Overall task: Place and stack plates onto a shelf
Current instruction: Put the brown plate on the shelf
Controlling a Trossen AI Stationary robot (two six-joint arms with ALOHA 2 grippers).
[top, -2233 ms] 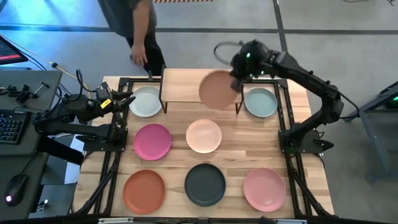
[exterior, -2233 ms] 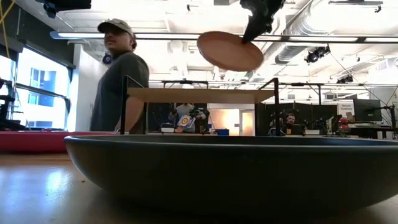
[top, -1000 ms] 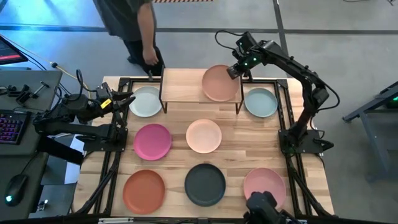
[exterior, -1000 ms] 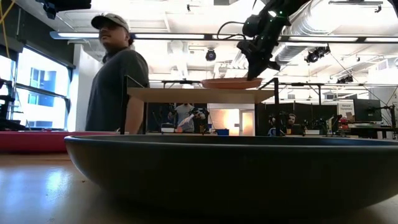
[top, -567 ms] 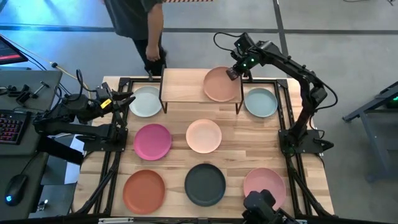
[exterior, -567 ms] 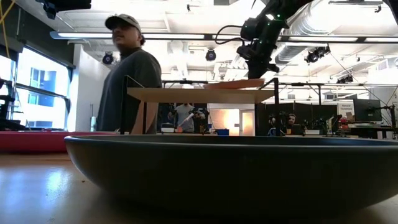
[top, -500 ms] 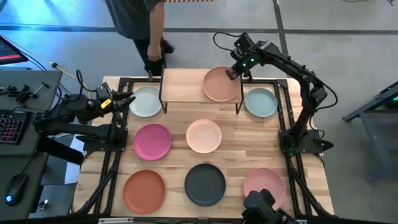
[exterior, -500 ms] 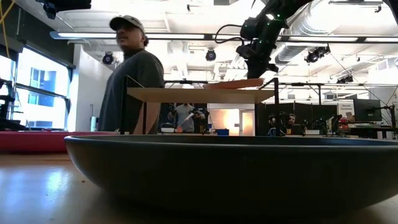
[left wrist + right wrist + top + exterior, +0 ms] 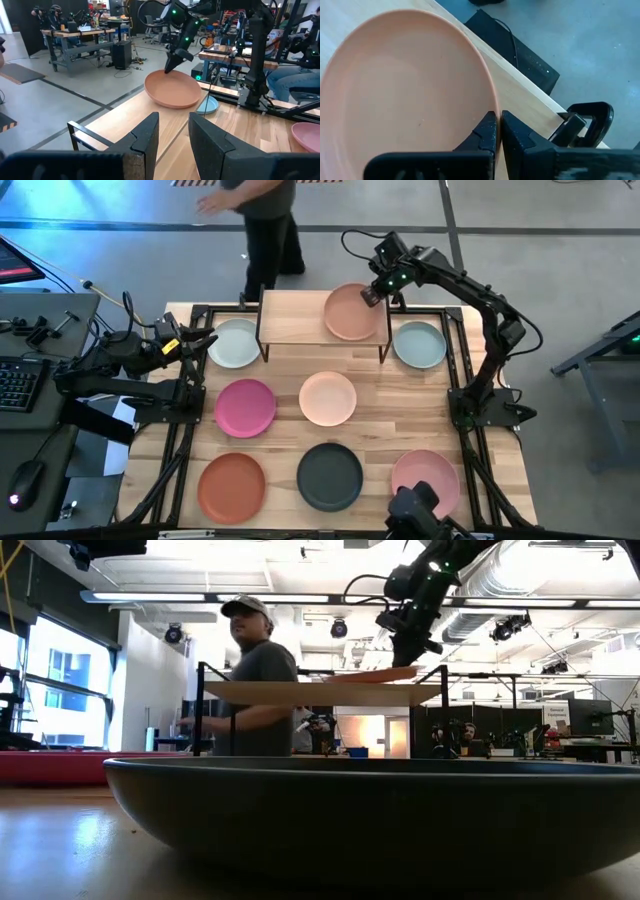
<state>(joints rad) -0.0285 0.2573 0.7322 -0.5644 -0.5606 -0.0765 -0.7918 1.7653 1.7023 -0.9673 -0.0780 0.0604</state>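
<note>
A tan plate point(image 9: 350, 315) lies on the right half of the wooden shelf point(image 9: 295, 318) at the table's far edge. My right gripper point(image 9: 372, 297) is shut on its far-right rim. In the low view the plate point(image 9: 372, 675) tilts a little, its held side higher. My left gripper point(image 9: 205, 340) waits open and level at the table's left edge, touching nothing. Other plates rest flat on the table: two pale grey-green point(image 9: 235, 343) point(image 9: 419, 345), magenta point(image 9: 245, 407), peach point(image 9: 328, 398), terracotta point(image 9: 231, 487), charcoal point(image 9: 330, 476) and pink point(image 9: 425, 480). My right gripper pinches the tan plate's rim point(image 9: 487, 95) between its two fingers, one on the plate's upper face, one on the outside. The fingers slant down from the table's far right. The plate's opposite side rests on the shelf top; the held side is slightly raised.
A person point(image 9: 262, 220) walks just beyond the table's far edge, behind the shelf. The shelf's left half is bare wood. A dark arm-like device reaches in over the near edge at the pink plate. A desk with a keyboard point(image 9: 15, 380) lies left of the table.
The tan plate has come down from just above the shelf onto its top, and now lies tilted with the held rim higher. My right gripper stays shut on it and has tipped slightly. The person has walked toward the right behind the shelf.
</note>
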